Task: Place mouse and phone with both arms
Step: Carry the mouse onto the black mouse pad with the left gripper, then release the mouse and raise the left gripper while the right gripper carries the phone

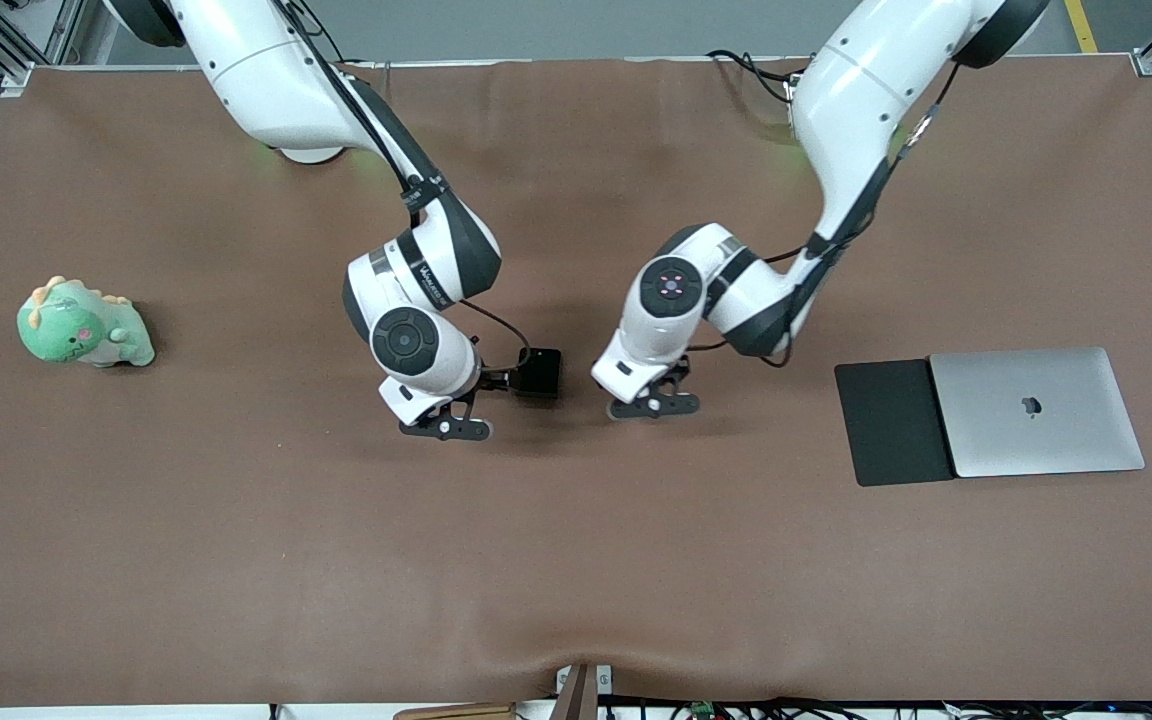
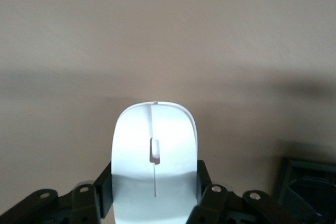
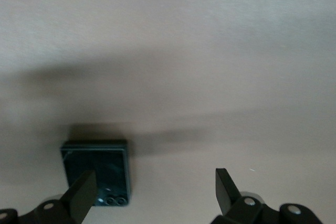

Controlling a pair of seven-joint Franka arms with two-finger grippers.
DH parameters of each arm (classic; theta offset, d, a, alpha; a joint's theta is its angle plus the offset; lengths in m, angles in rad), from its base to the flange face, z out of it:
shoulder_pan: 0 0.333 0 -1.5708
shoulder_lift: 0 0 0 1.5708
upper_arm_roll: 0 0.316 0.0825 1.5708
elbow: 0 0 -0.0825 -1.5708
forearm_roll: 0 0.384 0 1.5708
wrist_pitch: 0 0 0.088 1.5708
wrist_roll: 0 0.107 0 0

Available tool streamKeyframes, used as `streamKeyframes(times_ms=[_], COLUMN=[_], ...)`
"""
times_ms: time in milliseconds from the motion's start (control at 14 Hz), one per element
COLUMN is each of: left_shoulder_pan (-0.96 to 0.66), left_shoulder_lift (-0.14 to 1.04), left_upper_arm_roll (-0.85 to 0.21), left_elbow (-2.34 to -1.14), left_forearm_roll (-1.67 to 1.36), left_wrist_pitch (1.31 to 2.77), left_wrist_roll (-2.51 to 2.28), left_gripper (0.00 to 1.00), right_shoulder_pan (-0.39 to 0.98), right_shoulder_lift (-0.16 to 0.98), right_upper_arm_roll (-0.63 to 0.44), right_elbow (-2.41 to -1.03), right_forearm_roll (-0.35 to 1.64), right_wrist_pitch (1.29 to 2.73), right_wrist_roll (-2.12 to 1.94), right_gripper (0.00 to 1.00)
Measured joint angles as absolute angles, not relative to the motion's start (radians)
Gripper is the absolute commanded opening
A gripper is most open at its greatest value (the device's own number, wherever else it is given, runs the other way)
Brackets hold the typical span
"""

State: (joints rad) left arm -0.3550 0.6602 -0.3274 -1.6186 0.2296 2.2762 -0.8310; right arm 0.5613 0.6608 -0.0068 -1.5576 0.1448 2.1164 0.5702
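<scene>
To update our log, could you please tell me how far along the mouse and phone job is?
Nothing looks placed yet. In hand: the left gripper is closed on the mouse, low over mid-table. The right gripper is open above the phone, which lies ungripped on the table, off-centre to its gap. Left to do: grasp the phone, then carry and set down both, likely near the mouse pad.

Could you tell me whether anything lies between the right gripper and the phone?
Nothing visible does. The right gripper is open just above the brown table, and the phone lies flat beside one finger, not yet between the two.
</scene>
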Motion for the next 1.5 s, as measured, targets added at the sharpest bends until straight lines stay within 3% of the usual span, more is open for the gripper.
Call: streamKeyframes(times_ms=[357,929,1500], left_shoulder_pan=[-0.14,0.176,0.263], left_shoulder_lift=[0.575,0.578,0.605], left_upper_arm_roll=[-0.329,-0.328,-0.328], left_elbow=[-1.655,-1.773,-1.869], left_forearm_roll=[0.231,0.233,0.245], left_wrist_pitch=[2.19,2.199,2.327], left_wrist_roll=[-0.625,-0.329,-0.236], left_gripper=[0.47,0.47,0.5], right_shoulder_pan=[0.644,0.688,0.701], right_shoulder_lift=[0.715,0.773,0.792], right_upper_arm_roll=[-0.007,-0.009,-0.01], right_elbow=[-1.544,-1.529,-1.529], right_forearm_roll=[0.145,0.143,0.135], right_wrist_pitch=[2.206,2.273,2.274], right_wrist_roll=[0.619,0.655,0.755], right_gripper=[1.0,1.0,1.0])
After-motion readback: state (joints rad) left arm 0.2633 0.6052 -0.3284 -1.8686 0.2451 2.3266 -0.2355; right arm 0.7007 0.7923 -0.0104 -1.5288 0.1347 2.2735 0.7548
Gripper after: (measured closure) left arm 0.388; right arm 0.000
